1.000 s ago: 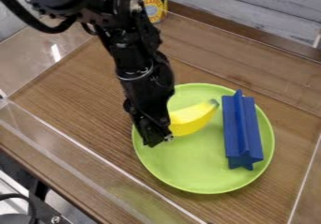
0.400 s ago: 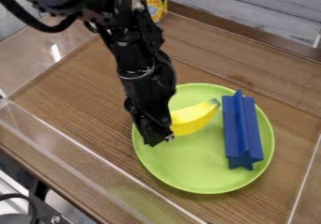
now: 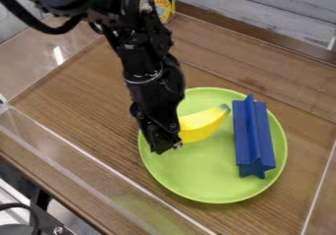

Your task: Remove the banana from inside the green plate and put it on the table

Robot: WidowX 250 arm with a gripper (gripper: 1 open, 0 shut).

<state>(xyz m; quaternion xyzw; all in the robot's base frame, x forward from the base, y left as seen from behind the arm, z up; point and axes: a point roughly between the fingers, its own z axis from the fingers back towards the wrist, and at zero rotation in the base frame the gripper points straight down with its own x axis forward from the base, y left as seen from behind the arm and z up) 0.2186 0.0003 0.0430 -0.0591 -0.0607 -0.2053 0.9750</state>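
Note:
The yellow banana (image 3: 201, 124) lies in the left half of the lime-green plate (image 3: 197, 177), curving up toward the plate's middle. My black gripper (image 3: 163, 141) points straight down onto the banana's left end, just above the plate. Its jaws are shut, and the banana's end runs in between them, so they look closed on the banana. The fingertips themselves are dark and hard to make out. The plate rests on the brown wooden table (image 3: 79, 91).
A blue ridged block (image 3: 252, 138) lies along the right side of the plate, next to the banana. Clear acrylic walls (image 3: 59, 165) border the table. A yellowish object (image 3: 160, 5) stands behind the arm at the back.

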